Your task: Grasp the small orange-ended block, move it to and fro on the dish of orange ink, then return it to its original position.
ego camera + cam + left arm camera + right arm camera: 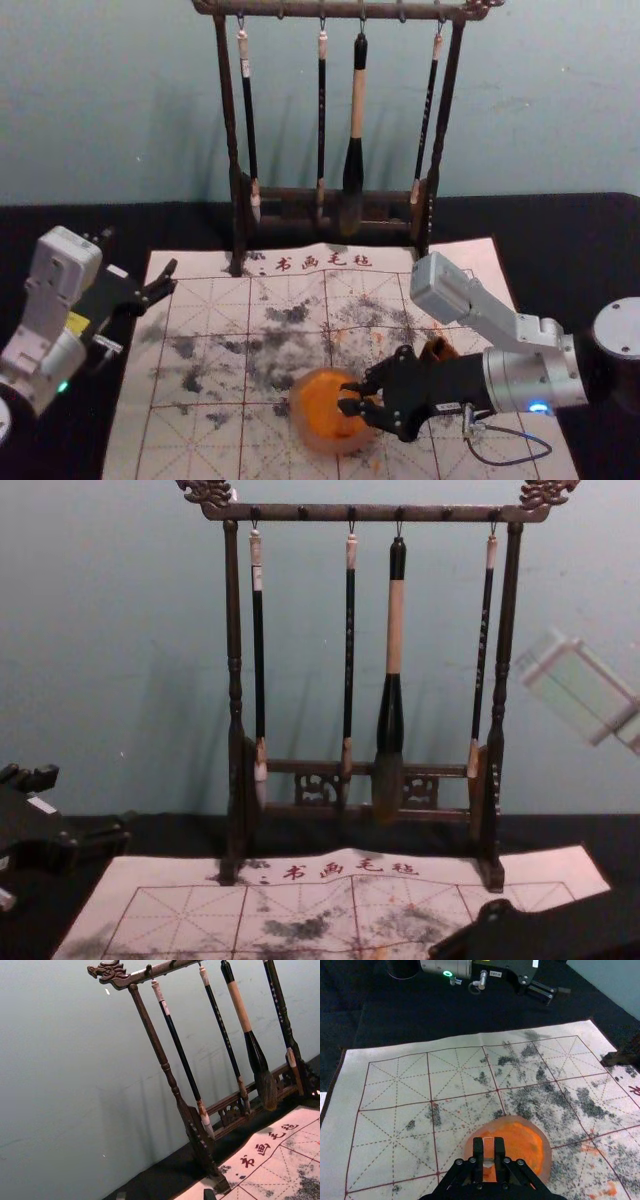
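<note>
"Where's the small block (488, 1149)?"

"Pinched between the right hand's (347, 398) fingertips, over the dish (298, 412) of orange ink (322, 402)."

"Touching the ink?"

"Can't tell; the hand's fingers hide its lower end."

"And the left hand (168, 277)?"

"Off at the left of the surface (200, 222), fingers apart, well away from the block."

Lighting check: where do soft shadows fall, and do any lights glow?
Head and chest views: soft shadows on the wall, behind and left of the rack; left wrist view: shadows too; head view: blue light on the right arm, green light on the left arm; right wrist view: green again.
</note>
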You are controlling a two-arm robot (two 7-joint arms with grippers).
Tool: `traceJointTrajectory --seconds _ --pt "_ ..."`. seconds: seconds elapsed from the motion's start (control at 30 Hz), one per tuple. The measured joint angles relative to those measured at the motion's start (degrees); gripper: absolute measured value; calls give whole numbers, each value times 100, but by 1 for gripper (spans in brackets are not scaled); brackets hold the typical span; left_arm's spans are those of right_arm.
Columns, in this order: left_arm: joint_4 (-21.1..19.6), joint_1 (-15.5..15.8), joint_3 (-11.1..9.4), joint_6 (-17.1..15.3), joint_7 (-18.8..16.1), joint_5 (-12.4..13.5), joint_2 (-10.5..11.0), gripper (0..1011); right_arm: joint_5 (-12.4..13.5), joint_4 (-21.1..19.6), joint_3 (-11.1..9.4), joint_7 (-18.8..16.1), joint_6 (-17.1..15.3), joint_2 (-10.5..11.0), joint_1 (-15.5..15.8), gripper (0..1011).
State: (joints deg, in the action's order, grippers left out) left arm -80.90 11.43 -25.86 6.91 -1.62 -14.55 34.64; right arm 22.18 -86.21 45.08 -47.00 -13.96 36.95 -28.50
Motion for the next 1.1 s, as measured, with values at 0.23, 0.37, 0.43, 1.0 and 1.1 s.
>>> traceJointTrajectory --seconds 0.23,0.37,0.43,1.0,1.1 --pt "0 0 0 0 0 0 0 1001 -71 142 68 -2 35 -120 -111 86" --pt "0 0 0 0 0 0 0 1001 -123 263 103 -3 45 -220 -198 86" --pt "0 0 0 0 0 0 0 1001 -137 306 106 2 45 -249 -223 85" --pt "0 0 0 0 0 0 0 1002 -189 582 5 120 4 -374 -346 86" --pt "0 0 0 0 0 0 0 1001 -179 566 -15 122 0 -347 -328 85"
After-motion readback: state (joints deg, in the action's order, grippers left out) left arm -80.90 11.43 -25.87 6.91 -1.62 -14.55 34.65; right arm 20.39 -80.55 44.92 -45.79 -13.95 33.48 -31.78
